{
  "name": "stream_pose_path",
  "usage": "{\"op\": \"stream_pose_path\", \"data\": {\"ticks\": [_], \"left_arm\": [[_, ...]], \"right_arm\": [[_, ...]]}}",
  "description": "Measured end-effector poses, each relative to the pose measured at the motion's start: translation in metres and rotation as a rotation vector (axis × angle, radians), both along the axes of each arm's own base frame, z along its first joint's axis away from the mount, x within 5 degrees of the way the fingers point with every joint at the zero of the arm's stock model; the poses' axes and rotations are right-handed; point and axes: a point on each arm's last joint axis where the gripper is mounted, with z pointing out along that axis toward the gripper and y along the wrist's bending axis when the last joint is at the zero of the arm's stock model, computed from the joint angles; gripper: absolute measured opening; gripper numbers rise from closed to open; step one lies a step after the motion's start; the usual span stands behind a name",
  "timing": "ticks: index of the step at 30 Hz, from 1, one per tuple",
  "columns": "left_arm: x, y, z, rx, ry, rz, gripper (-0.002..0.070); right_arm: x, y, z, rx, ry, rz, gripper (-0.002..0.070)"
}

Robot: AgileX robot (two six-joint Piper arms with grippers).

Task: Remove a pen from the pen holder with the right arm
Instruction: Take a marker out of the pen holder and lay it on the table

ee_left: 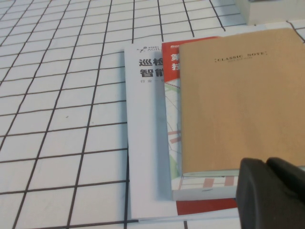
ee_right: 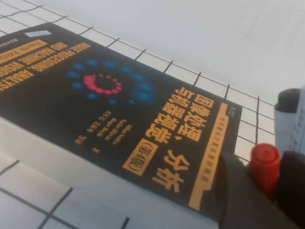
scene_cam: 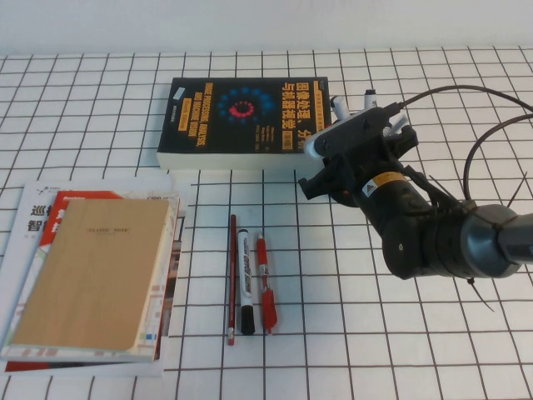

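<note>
Now, with your right gripper (ee_right: 261, 200) just right of the book (scene_cam: 241, 117) clamped around the red pen (ee_right: 265, 162) standing in the hidden pen holder, lift straight upward, slowly, clear of the neighbouring marker (ee_right: 290, 119), leaving the left gripper (ee_left: 271, 191) parked just short of the notebook (ee_left: 243, 100).

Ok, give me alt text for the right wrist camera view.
The right gripper sits around a red pen cap beside a grey-capped marker, with a black orange-titled book beyond on a white gridded table. The left gripper, outside this view, hovers just short of a tan notebook.
</note>
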Motion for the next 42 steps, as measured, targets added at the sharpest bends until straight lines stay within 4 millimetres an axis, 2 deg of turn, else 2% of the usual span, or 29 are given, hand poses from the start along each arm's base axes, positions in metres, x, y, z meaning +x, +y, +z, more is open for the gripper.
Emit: {"op": "stream_pose_path", "data": {"ticks": [7,16,29,42], "left_arm": [[0.0000,0.0000,0.0000,0.000,0.000,0.000,-0.0004],[0.0000,0.0000,0.0000,0.000,0.000,0.000,-0.0004],[0.0000,0.0000,0.0000,0.000,0.000,0.000,-0.0004],[0.0000,0.0000,0.0000,0.000,0.000,0.000,-0.0004]], "right_arm": [[0.0000,0.0000,-0.0001,0.000,0.002,0.000,0.0181],[0.0018,0.0020,0.0021,0.002,0.009,0.006,0.0228],[0.0056,0.0065,0.0069,-0.024,0.019,0.025,0.0232],[0.0056,0.0065,0.0067,-0.038,0.015,0.028,0.0115]]}}
